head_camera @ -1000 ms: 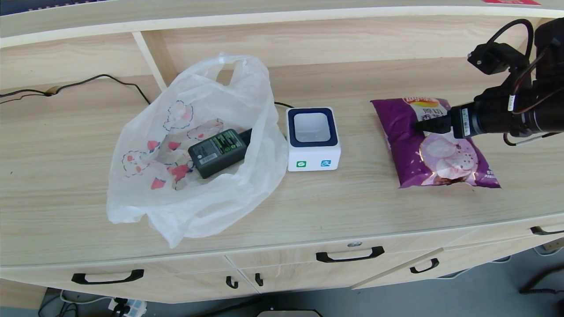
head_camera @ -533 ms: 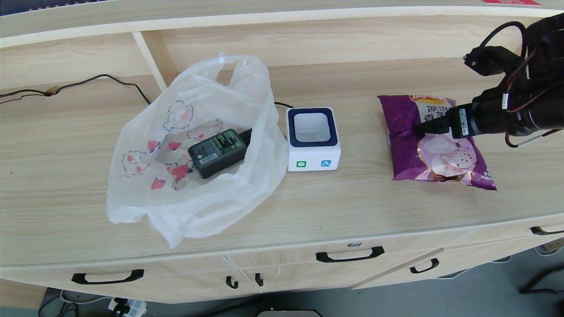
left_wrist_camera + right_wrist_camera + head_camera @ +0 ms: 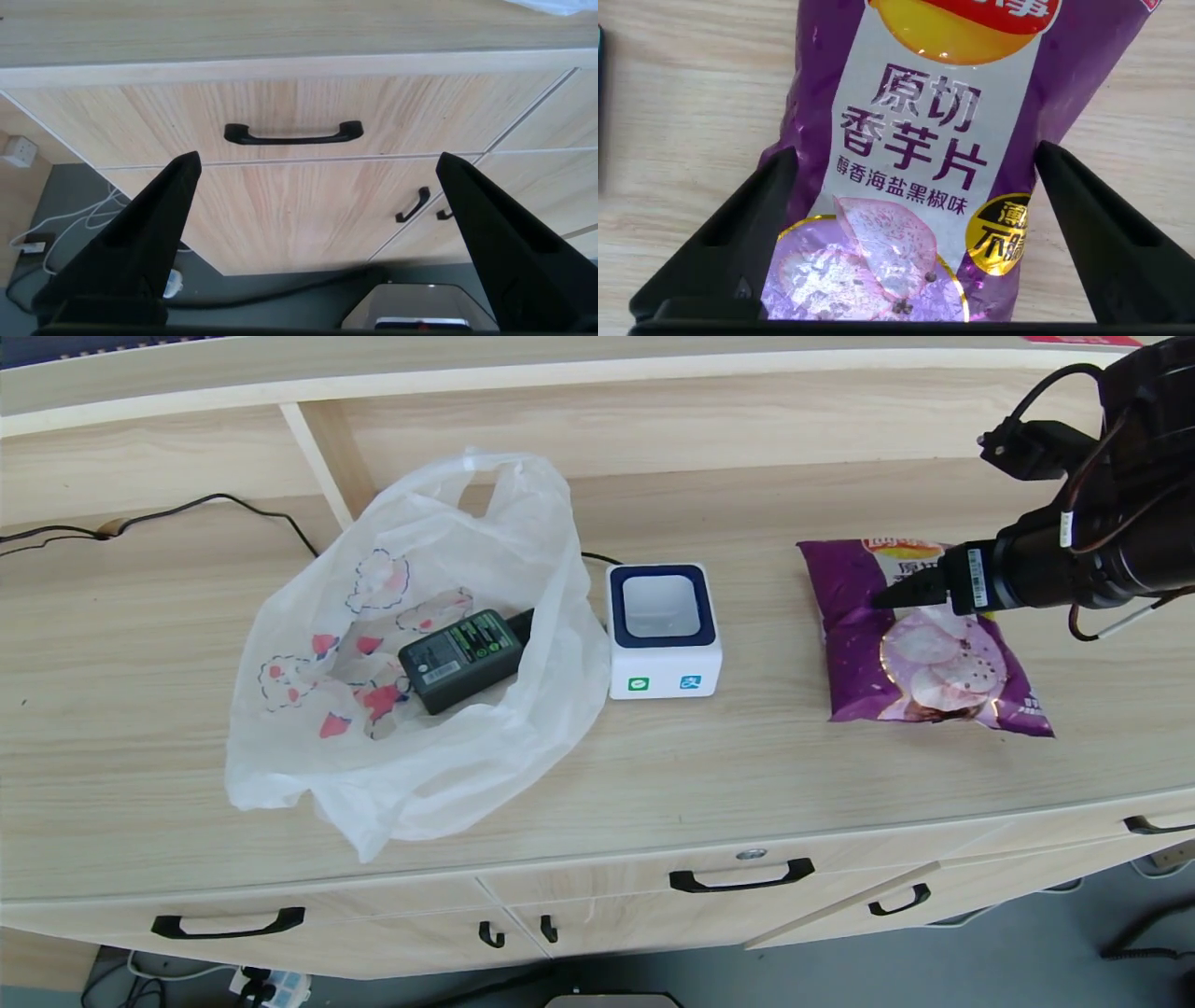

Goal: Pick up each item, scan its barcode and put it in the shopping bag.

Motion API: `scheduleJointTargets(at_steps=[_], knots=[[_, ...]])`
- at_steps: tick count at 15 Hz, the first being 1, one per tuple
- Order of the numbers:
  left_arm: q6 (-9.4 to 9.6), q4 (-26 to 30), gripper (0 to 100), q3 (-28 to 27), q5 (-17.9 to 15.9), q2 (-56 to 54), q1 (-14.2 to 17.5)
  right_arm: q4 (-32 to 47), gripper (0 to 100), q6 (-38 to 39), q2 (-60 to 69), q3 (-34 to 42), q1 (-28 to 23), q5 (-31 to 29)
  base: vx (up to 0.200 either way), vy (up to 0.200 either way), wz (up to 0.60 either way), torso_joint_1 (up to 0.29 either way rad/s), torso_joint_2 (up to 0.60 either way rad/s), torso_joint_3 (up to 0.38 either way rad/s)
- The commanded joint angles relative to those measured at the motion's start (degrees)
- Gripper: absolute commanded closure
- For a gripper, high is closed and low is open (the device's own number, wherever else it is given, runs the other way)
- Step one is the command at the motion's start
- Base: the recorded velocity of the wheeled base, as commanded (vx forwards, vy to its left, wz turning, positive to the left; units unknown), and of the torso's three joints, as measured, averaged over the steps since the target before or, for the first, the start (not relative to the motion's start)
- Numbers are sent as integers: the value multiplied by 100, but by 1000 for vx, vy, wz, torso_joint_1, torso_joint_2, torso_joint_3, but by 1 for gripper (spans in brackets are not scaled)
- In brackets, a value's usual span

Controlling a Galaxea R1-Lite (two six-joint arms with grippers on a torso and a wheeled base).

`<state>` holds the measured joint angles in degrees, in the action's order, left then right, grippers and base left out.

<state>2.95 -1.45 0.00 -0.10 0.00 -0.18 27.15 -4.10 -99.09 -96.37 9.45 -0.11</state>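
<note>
By the look of it, one item is dealt with: a black power adapter [image 3: 462, 656] lies inside the shopping bag [image 3: 523, 523], well away on the left side of the right gripper [image 3: 894, 596], past the white scanner [image 3: 663, 630]. What is left is the purple chip bag [image 3: 924, 644], not yet lifted, scanned or bagged.

It lies flat on the worktop [image 3: 747, 765], directly beneath the right gripper [image 3: 910, 271]. That gripper is spread wide, with one finger on each side of the pack's upper half. Whether the tips touch the foil is hard to say from here. The left gripper [image 3: 308, 252] is also spread wide with nothing in it, facing the drawer fronts [image 3: 299, 205].

The chip bag [image 3: 915, 140] is glossy, crinkled foil, puffed with air. It has a pale printed panel down the middle and a picture of speckled chips nearer the gripper's base. Its front faces up, so the barcode is probably underneath.
</note>
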Motion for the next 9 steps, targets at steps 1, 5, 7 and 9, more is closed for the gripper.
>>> scheduleJointTargets(at_steps=[1, 5, 7, 9], knots=[[30, -4, 0, 0, 1, 9, 1, 1, 0, 5, -120, 13, 31, -7, 0, 0, 0, 0, 0, 0], [136, -13, 0, 0, 1, 9, 1, -17, 0, 392, -401, -260, 31, 11, 0, 0, 0, 0, 0, 0], [127, -13, 0, 0, 1, 9, 1, -17, 0, 471, -454, -321, 31, 20, 0, 0, 0, 0, 0, 0], [127, -13, 0, 0, -8, 9, 1, -34, 0, 550, -454, -304, 31, -7, 0, 0, 0, 0, 0, 0]])
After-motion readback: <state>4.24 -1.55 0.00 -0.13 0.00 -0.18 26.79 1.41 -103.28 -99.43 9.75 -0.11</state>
